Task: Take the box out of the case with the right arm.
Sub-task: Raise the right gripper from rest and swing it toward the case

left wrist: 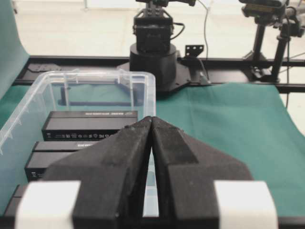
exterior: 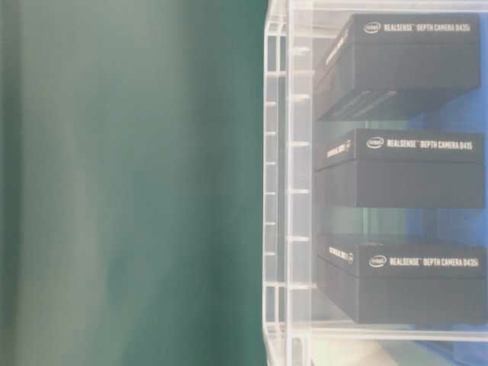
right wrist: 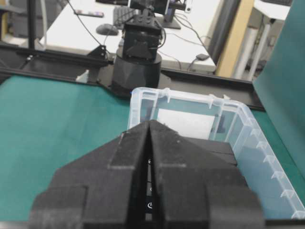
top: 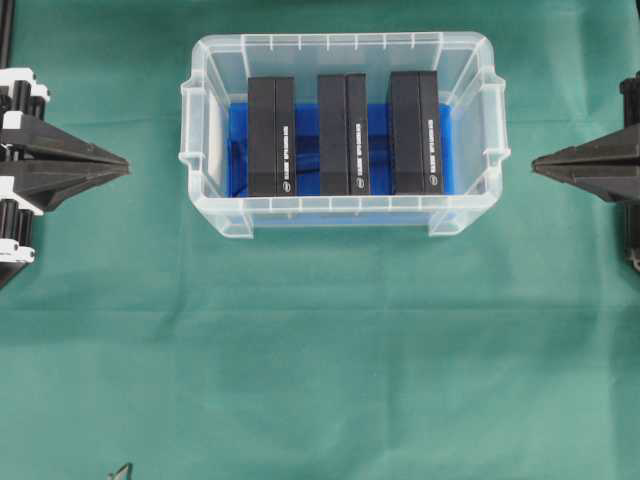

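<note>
Start pose: both arms parked, three boxes in the case, nothing grasped.

Right claw (top: 537, 165) sits at 3 o'clock of the case (top: 470, 215), well apart, fingers clenched together and empty; left claw (top: 125, 165) at 9 o'clock, likewise clenched on nothing. Three black boxes stand side by side on the blue floor; the nearest box (top: 415, 132) to the right arm is the sensible target. Judgement: release the fingers before descending, come in over the rim from above, straddle that box across its narrow width, and lift straight up. Risk: clipping the wall or nudging the middle box (top: 342, 134).
</note>
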